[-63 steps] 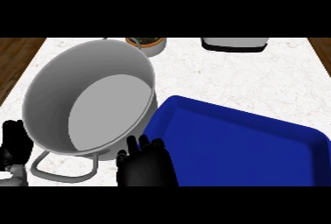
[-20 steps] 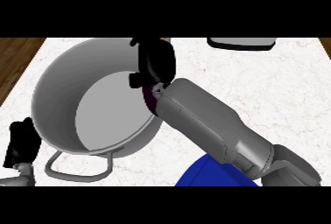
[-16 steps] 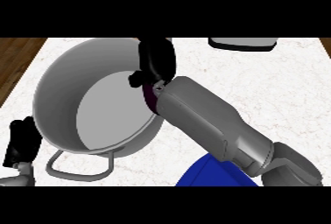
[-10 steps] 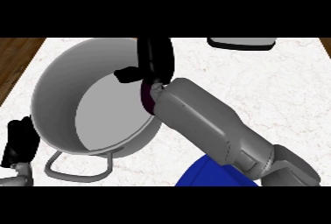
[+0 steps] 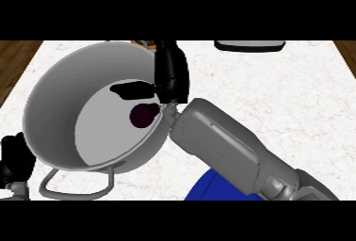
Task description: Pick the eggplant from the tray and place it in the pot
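Note:
The dark purple eggplant [image 5: 144, 115] is inside the big grey pot [image 5: 62, 94], against its right inner wall. My right hand [image 5: 171, 75] stands over the pot's right rim, fingers straight and pointing to the back. Its thumb [image 5: 132, 89] sticks out to the left just above the eggplant and does not touch it. This hand is open and holds nothing. Only a corner of the blue tray [image 5: 215, 188] shows at the bottom, under my right forearm. At the lower left edge, beside the pot, my left hand [image 5: 14, 157] rests open.
The pot's loop handle [image 5: 76, 183] points toward me at the lower left. A dark flat object [image 5: 250, 45] and a brown item [image 5: 144, 44] sit at the counter's back edge. The wooden floor shows past the counter's left side.
My right hand has opened. The eggplant, earlier tucked under the palm, now shows free lower in the pot. The left hand has stayed put.

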`<act>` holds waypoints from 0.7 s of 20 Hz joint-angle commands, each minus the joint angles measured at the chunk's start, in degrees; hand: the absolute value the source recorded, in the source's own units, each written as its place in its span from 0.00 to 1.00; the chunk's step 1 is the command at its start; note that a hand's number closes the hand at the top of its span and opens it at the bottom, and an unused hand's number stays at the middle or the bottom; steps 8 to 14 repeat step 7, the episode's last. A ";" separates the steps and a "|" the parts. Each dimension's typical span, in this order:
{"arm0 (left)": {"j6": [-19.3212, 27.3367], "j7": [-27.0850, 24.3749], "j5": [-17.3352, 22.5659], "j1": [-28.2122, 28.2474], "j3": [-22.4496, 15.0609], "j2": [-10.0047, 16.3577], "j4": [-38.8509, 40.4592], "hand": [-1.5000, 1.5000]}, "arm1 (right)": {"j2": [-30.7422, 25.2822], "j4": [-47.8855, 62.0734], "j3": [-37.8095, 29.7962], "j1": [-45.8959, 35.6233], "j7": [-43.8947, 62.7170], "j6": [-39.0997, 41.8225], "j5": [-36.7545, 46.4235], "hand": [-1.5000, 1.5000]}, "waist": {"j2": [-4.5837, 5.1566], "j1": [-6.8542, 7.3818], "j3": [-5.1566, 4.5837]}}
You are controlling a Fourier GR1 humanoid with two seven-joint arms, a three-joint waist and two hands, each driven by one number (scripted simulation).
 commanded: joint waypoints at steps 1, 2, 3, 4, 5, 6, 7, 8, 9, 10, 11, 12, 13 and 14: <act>-2.57 -1.35 1.78 3.90 0.28 0.04 -2.50 0.50 | -1.11 -8.53 -1.21 7.52 -1.90 2.78 -1.28 0.00 | -0.27 -1.37 -0.10; -2.07 -3.35 1.15 3.13 0.94 0.20 0.79 0.50 | -2.49 -12.67 -0.52 9.79 -0.76 4.07 -1.30 0.00 | -0.31 -1.83 -0.11; -1.95 -0.15 0.56 1.11 0.48 0.32 -0.40 0.50 | -1.13 -11.61 -1.84 10.27 -2.55 3.55 0.16 0.00 | -0.18 -1.53 -0.11; -4.11 -4.61 3.10 2.51 2.63 1.47 1.36 0.50 | -4.19 -14.71 -2.67 12.76 -3.38 6.26 -2.05 0.00 | -0.19 -1.63 -0.12; -0.45 1.61 -0.34 1.03 -1.29 -1.68 -2.68 0.50 | -4.66 -17.52 -1.26 18.15 -7.12 4.59 -1.98 0.00 | -0.22 -1.93 -0.06; -2.75 0.40 1.71 1.82 1.61 0.71 -1.60 0.50 | -4.90 -21.69 -0.72 17.36 -1.24 4.51 1.20 0.00 | -0.33 -1.88 -0.11; -1.61 -1.77 1.26 2.82 1.39 -0.56 -0.73 0.50 | -7.21 -24.71 0.87 23.88 -4.54 4.30 0.38 0.00 | -0.34 -2.20 -0.10; -1.61 -1.77 1.26 2.82 1.39 -0.56 -0.73 0.50 | -7.21 -24.71 0.87 23.88 -4.54 4.30 0.38 0.00 | -0.34 -2.20 -0.10; -1.61 -1.77 1.26 2.82 1.39 -0.56 -0.73 0.50 | -7.21 -24.71 0.87 23.88 -4.54 4.30 0.38 0.00 | -0.34 -2.20 -0.10; -1.61 -1.77 1.26 2.82 1.39 -0.56 -0.73 0.50 | -7.21 -24.71 0.87 23.88 -4.54 4.30 0.38 0.00 | -0.34 -2.20 -0.10; -1.61 -1.77 1.26 2.82 1.39 -0.56 -0.73 0.50 | -7.21 -24.71 0.87 23.88 -4.54 4.30 0.38 0.00 | -0.34 -2.20 -0.10; -1.61 -1.77 1.26 2.82 1.39 -0.56 -0.73 0.50 | -7.21 -24.71 0.87 23.88 -4.54 4.30 0.38 0.00 | -0.34 -2.20 -0.10; -1.61 -1.77 1.26 2.82 1.39 -0.56 -0.73 0.50 | -7.21 -24.71 0.87 23.88 -4.54 4.30 0.38 0.00 | -0.34 -2.20 -0.10; -1.61 -1.77 1.26 2.82 1.39 -0.56 -0.73 0.50 | -7.21 -24.71 0.87 23.88 -4.54 4.30 0.38 0.00 | -0.34 -2.20 -0.10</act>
